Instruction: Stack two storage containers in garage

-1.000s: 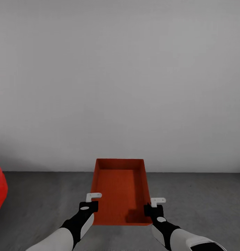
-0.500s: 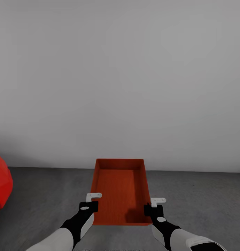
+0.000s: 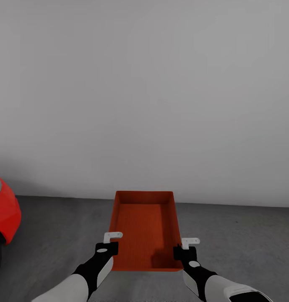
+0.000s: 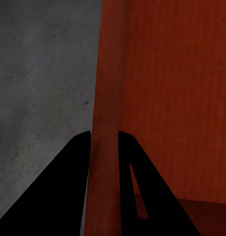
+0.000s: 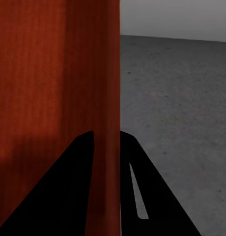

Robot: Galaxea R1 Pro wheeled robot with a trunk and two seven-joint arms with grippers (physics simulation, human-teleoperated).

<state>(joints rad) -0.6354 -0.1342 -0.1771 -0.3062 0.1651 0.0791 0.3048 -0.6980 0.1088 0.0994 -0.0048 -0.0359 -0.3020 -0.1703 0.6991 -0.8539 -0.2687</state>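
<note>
Now we carry one open red-orange rectangular plastic storage container (image 3: 145, 228) through the garage, held above the dark grey concrete floor (image 3: 245, 239) facing a white wall (image 3: 144, 92), a red car (image 3: 3, 214) at our left. Our left end effector (image 3: 112, 243) pinches its left wall, our right end effector (image 3: 183, 247) the right wall. Its long axis points straight ahead, opening upward. Next we judge we must lower it level.

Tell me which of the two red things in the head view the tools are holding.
The open red-orange storage container at centre, gripped on its side walls by the left tool and right tool; the red car sits apart at left.
</note>
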